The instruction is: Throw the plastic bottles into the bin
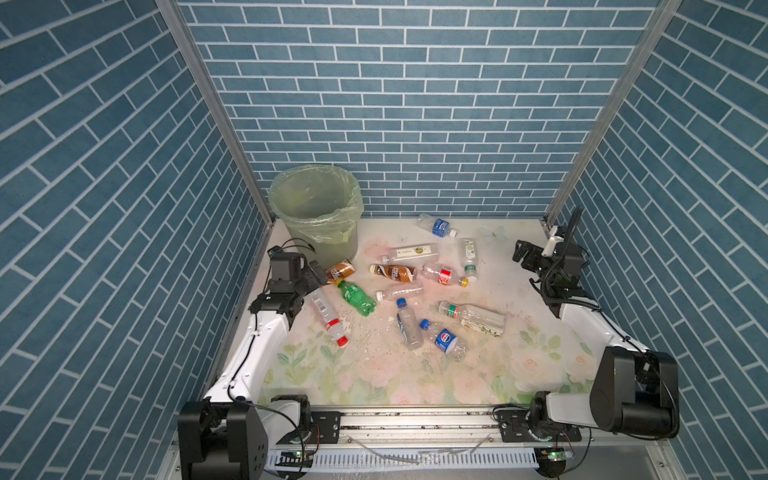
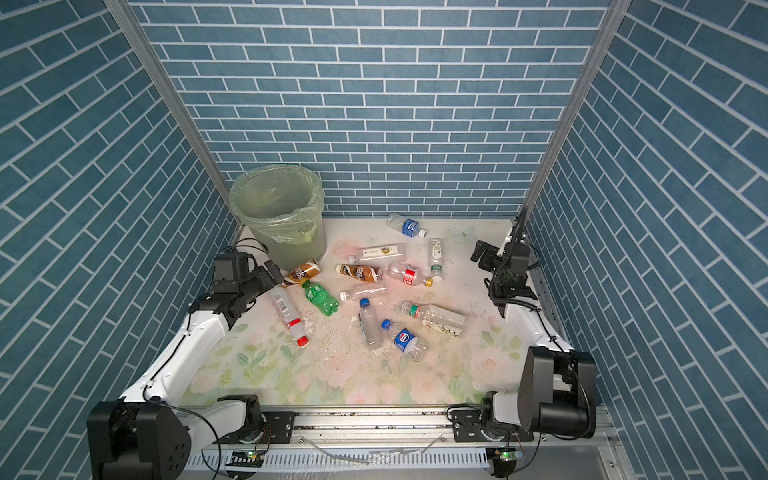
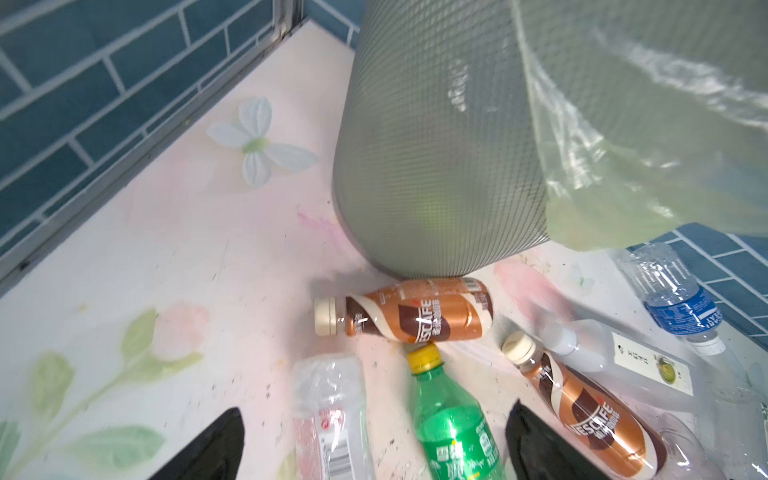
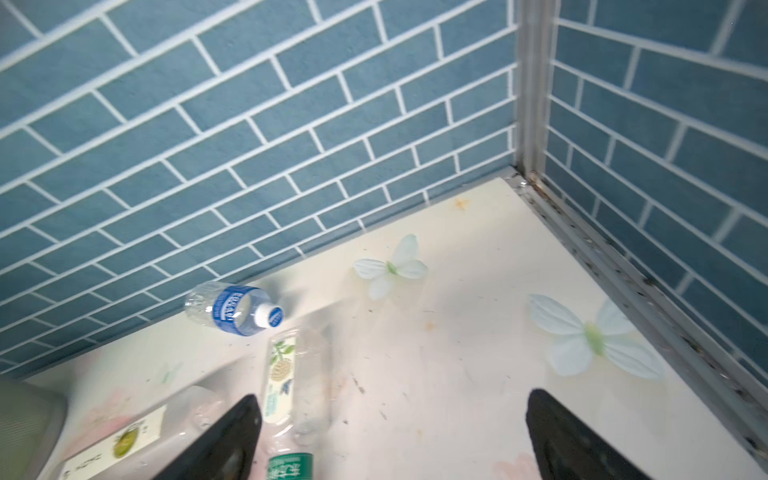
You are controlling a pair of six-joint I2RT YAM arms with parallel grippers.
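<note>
While twelve bottles (image 1: pixel 355 297) lie loose, one bin (image 1: pixel 338 248)

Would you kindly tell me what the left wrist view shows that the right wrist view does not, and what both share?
Only the left wrist view: the green bottle, two brown-labelled bottles, a clear bottle with a barcode and the bin's bag.
Only the right wrist view: the enclosure's far right corner and, plainly, the floral-labelled bottle.
Both: the blue-labelled bottle, the white-labelled bottle, the bin's wall, and an open, empty gripper: the left gripper and the right gripper.
</note>
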